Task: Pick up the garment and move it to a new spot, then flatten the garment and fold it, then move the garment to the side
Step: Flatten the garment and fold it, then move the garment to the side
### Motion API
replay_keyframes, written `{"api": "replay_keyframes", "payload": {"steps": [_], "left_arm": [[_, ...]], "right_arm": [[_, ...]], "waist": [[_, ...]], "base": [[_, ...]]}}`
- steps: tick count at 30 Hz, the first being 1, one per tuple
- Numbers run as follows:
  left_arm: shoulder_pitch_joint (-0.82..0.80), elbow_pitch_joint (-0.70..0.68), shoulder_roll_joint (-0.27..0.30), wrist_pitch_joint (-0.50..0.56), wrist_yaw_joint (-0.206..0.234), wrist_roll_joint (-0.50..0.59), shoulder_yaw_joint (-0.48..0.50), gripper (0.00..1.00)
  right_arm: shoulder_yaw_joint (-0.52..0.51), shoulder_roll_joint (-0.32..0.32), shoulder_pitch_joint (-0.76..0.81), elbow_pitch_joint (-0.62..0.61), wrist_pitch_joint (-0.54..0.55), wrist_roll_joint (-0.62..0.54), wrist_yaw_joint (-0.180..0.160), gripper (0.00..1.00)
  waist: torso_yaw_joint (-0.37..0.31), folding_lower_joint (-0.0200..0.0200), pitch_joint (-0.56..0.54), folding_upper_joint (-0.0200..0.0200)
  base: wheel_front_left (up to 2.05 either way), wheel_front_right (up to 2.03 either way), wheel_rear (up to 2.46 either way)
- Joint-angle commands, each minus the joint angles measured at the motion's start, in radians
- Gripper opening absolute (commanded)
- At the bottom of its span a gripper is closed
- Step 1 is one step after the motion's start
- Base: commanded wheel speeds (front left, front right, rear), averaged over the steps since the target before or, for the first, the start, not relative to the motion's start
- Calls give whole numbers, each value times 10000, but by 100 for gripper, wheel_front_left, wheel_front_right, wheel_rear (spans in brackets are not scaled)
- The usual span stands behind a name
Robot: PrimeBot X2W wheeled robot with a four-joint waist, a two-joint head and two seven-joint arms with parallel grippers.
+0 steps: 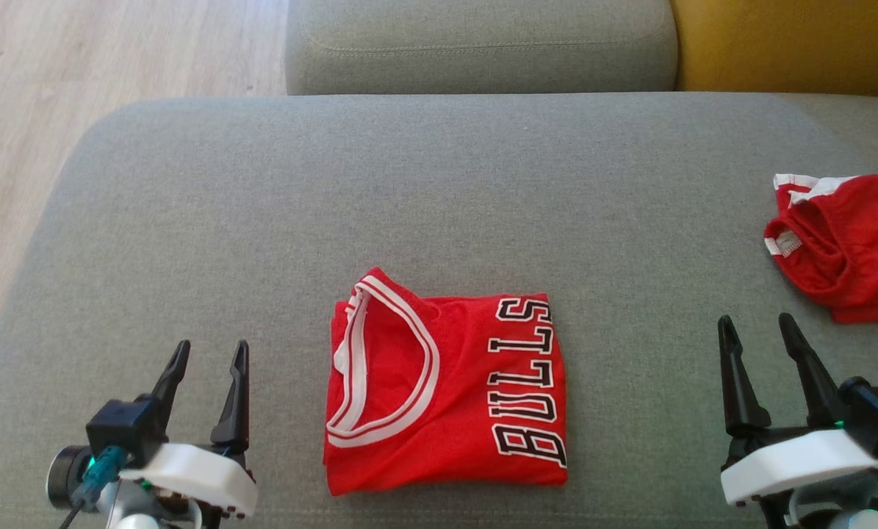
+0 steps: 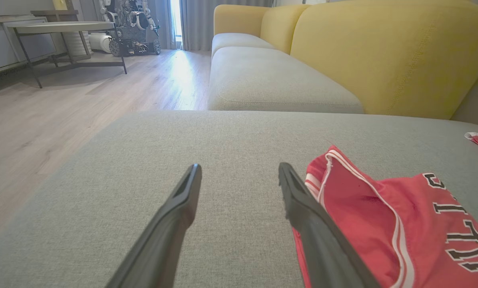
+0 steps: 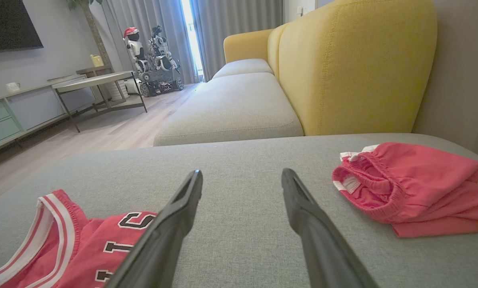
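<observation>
A red jersey with white trim and black "BULLS" lettering, the garment (image 1: 446, 389), lies folded into a neat rectangle at the front middle of the grey cushion (image 1: 439, 184). It also lies at the lower right of the left wrist view (image 2: 383, 224) and the lower left of the right wrist view (image 3: 75, 248). My left gripper (image 1: 211, 353) hovers open to the left of the garment, with nothing between its fingers (image 2: 179, 208). Far to the right, my right gripper (image 1: 760, 327) is open and empty too, its fingers (image 3: 303, 208) pointing over bare cushion.
A crumpled pair of red shorts (image 1: 843, 246) lies at the cushion's right edge, just beyond my right gripper, also in the right wrist view (image 3: 411, 188). A yellow sofa back (image 3: 355, 64) and another grey seat (image 1: 483, 44) lie behind. Wooden floor (image 1: 78, 73) lies left.
</observation>
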Motion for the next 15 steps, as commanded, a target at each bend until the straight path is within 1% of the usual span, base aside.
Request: {"api": "replay_keyframes", "payload": {"steps": [1, 15], "left_arm": [[-395, -372, 191, -30, -14, -93, 360, 100], [-468, -342, 292, 24, 51, -216, 318, 100]], "right_arm": [[277, -140, -201, -416, -5, -60, 35, 100], [313, -115, -322, -427, -106, -131, 35, 100]], "waist": [[0, 0, 8, -1], [-71, 0, 152, -1]], "base": [[0, 0, 0], [0, 0, 0]]}}
